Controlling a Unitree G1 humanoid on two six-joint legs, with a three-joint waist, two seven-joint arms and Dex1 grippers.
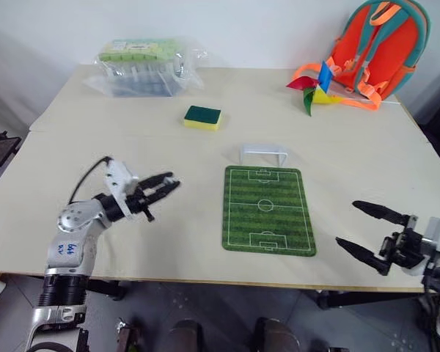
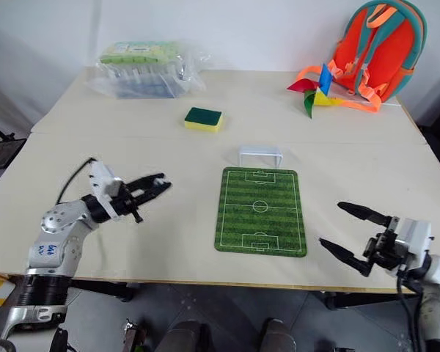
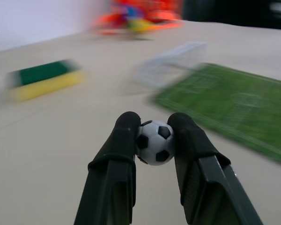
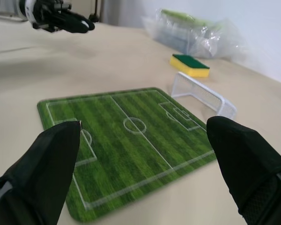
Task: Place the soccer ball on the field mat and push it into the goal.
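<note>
Carrying the tiny white soccer ball with black patches, pinched in the left gripper left of the flat green field mat; next, setting it down there.

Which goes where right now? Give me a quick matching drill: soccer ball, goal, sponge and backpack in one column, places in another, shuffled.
Things:
1. soccer ball
2. goal
3. sponge
4. backpack

Places:
A. far right corner of the table
B. at the far end of the field mat
C. pinched in the left gripper
D. between the goal and the bagged package

Pairs: 1-C, 2-B, 3-D, 4-A
</note>
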